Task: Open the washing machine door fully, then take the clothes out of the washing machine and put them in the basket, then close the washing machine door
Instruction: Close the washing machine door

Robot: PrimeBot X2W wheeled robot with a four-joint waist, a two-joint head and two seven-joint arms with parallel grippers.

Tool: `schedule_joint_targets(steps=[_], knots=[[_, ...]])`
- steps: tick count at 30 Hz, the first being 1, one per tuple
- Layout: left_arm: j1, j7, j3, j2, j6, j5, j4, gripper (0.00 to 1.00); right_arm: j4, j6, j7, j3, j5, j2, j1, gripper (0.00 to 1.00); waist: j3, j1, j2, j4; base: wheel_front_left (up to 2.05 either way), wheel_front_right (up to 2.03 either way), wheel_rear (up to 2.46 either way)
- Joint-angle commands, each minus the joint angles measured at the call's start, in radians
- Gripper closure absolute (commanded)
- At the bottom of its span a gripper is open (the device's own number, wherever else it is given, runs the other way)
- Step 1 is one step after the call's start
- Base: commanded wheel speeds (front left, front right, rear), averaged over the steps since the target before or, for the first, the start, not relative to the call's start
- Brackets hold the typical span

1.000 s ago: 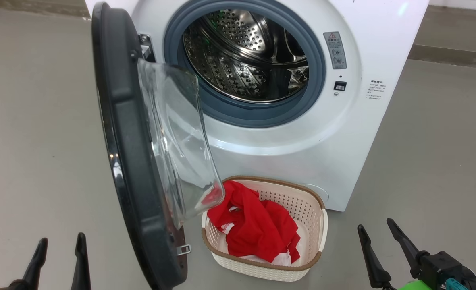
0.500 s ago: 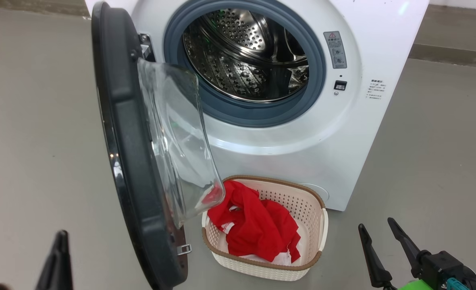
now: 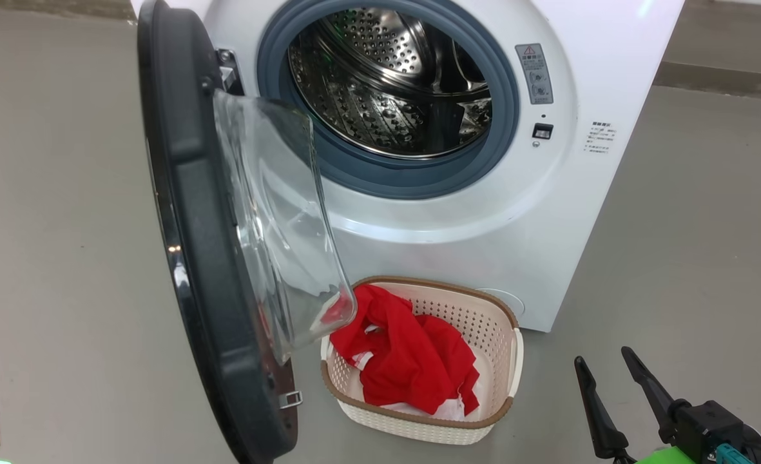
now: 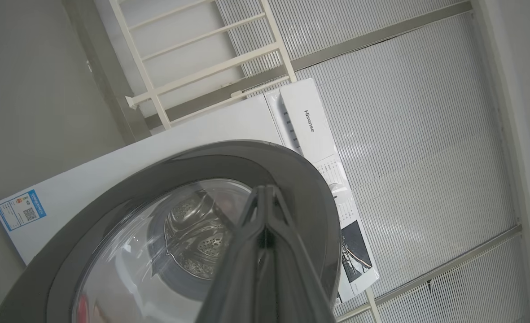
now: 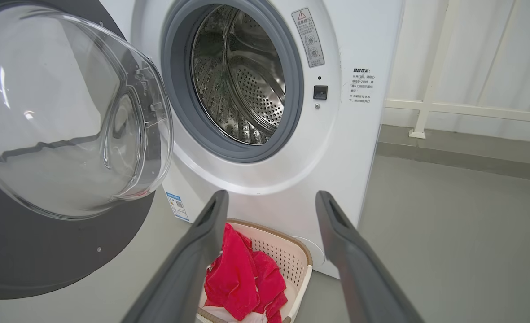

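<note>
Against a second ago, the left gripper point(image 4: 265, 190) has gone from two spread dark fingers at the lower left of the head view to a single dark sliver at that view's left edge. The whole head picture has also shifted a little, so the camera has moved, not the machine.

In the left wrist view the left gripper's fingers are pressed together with nothing between them. Their tips show against the wide dark rim of the large round glass-bowled washing machine door point(image 3: 187, 212); I cannot tell whether they touch it. The right gripper point(image 3: 601, 356) hangs at the lower right with its fingers spread wide, holding nothing and well clear of everything.

The door stands open on the left of the big white front-loading washing machine point(image 3: 483, 212). The soft bright red clothes point(image 3: 412, 361) lie in the small cream perforated plastic basket point(image 3: 412, 428) with a brown rim, on the floor just before the machine.

The white control panel point(image 4: 308, 120) reads "Hisense". A grey warning sticker point(image 3: 534, 73) with a red triangle sits beside the opening, a small blue label point(image 4: 21, 210) is on the machine's front, and the small print point(image 3: 599, 136) is too small to read.
</note>
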Motion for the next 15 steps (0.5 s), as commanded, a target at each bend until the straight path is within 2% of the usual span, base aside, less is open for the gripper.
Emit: schedule_joint_targets(steps=[1, 7, 15], knots=[[-0.047, 0.042, 0.039, 0.037, 0.009, -0.043, 0.000, 1.00, -0.026, 0.006, -0.007, 0.019, 0.005, -0.012, -0.025, 0.00, 0.003, 0.0000, 0.0000, -0.003, 0.00, 0.00, 0.00], [-0.059, 0.141, 0.010, 0.057, 0.021, -0.124, 0.057, 1.00, -0.025, 0.006, -0.007, 0.021, 0.005, -0.012, -0.030, 0.00, 0.010, 0.0000, 0.0000, -0.011, 0.00, 0.00, 0.00], [-0.030, 0.239, -0.077, 0.054, 0.008, -0.145, 0.077, 1.00, -0.022, 0.006, -0.009, 0.022, 0.007, -0.012, -0.030, 0.00, 0.011, 0.0000, 0.0000, -0.019, 0.00, 0.00, 0.00]])
